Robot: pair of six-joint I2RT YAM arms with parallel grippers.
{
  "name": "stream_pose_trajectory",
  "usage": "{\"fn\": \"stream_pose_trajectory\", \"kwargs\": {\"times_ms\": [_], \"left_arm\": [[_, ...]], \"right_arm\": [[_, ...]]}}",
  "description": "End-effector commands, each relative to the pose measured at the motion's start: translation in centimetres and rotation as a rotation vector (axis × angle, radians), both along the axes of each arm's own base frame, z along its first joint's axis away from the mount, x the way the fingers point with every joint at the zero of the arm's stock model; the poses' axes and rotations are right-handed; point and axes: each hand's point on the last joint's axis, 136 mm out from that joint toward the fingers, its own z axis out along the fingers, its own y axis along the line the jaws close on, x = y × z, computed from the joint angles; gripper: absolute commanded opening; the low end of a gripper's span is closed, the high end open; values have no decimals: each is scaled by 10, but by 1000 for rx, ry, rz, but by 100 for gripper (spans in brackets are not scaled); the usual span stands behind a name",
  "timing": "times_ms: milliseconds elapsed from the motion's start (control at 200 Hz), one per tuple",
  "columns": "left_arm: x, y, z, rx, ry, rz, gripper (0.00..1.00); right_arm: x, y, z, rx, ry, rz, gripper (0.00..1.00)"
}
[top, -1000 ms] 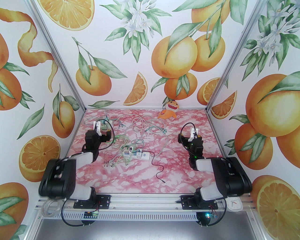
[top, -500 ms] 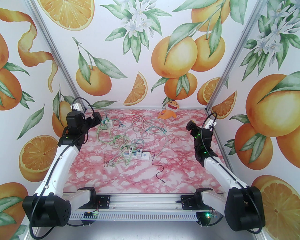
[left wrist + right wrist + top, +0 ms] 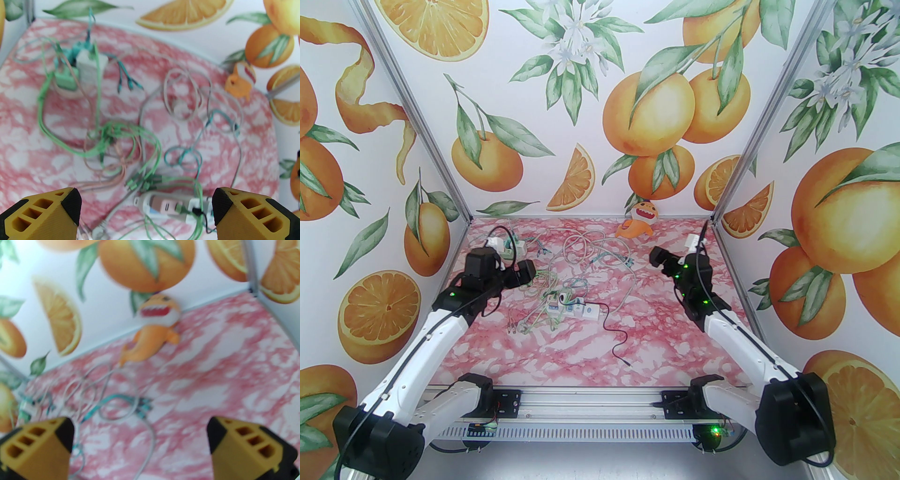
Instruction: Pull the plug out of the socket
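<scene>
**A:** Pink marbled table (image 3: 675, 337) between orange-printed walls (image 3: 393, 140). How far along are we?

**B:** Barely begun, by our reading. Our white power strip (image 3: 576, 309) lies mid-table, and a green plug (image 3: 179, 207) looks seated in its face. The wrist view is too blurred for us to say which other sockets are filled

**A:** And our arms?

**B:** Our left gripper (image 3: 146, 202) hangs over the cable tangle (image 3: 541, 281), just beyond the strip, with its jaws spread wide and nothing between them. Our right gripper (image 3: 140, 434) is spread and empty too, well apart from the strip on the right side

**A:** So it is all left to do: come down, pinch the plug, brace the strip, pull

**B:** That is how we judge it

**A:** What room do we have?

**B:** The walls stand well away from the strip. The far right part of the table is bare, so we think our right arm has an open path. The left side is crowded, with loops of green and grey lead lying around the strip. A second adapter (image 3: 511, 246) sits near the far left corner. The plush shark (image 3: 638, 219) rests against the back wall, out of our way. We would watch for loose loops snagging a finger
</scene>
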Motion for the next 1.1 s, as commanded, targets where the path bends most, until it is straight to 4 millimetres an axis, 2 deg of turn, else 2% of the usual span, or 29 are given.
{"fn": "stream_pose_trajectory", "kwargs": {"times_ms": [0,185,350,480,591,746,876,951,1096], "left_arm": [[-10,-19,-17,-31,55,-44,87],[-23,-44,-23,-1,73,-91,86],[-47,-75,-19,-17,78,-134,83],[-64,-80,-28,30,104,-130,78],[-65,-56,-44,82,127,-48,73],[-52,-34,-64,-25,178,39,65],[-47,-32,-79,-46,234,36,48],[-43,-34,-92,-35,270,29,34],[-32,-52,-110,-55,319,-25,34]], "right_arm": [[-24,40,-15,-60,71,149,100],[-65,89,-44,-120,145,330,100],[-83,112,-73,-191,238,426,100],[-86,120,-79,-188,266,463,100],[-88,123,-79,-186,269,482,100],[-93,122,-80,-216,277,503,100],[-96,116,-78,-241,261,505,100],[-98,116,-74,-234,248,509,100],[-95,110,-70,-255,232,484,100]]}}
